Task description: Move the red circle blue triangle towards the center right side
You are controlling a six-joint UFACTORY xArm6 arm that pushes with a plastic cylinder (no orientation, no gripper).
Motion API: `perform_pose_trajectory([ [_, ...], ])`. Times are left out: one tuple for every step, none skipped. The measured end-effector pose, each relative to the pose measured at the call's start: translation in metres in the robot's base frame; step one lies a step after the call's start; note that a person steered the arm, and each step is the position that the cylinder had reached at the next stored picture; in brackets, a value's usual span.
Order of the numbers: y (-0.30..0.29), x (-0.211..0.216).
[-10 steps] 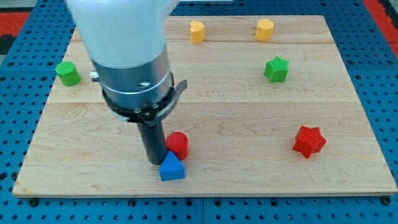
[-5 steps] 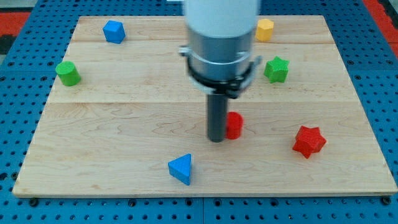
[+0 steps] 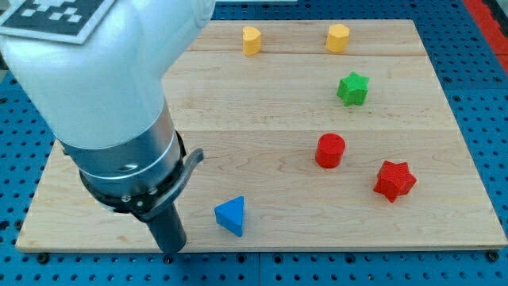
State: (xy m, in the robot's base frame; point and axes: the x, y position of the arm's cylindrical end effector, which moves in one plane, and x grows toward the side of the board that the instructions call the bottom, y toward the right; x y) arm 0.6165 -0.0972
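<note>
My tip (image 3: 170, 251) is resting at the board's (image 3: 444, 214) near edge, touching nothing, just left of the blue triangle (image 3: 231, 216). That light, hard wedge is looking prone to spin; pushing its left corner will need care. The smooth red circle (image 3: 330, 150) is sitting further back, right of centre, likely sliding easily over wood.
</note>
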Motion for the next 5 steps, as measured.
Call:
perform_pose_trajectory([
  [0.019, -0.020],
  [0.069, -0.027],
  [0.118, -0.055],
  [0.172, -0.074],
  [0.093, -0.060],
])
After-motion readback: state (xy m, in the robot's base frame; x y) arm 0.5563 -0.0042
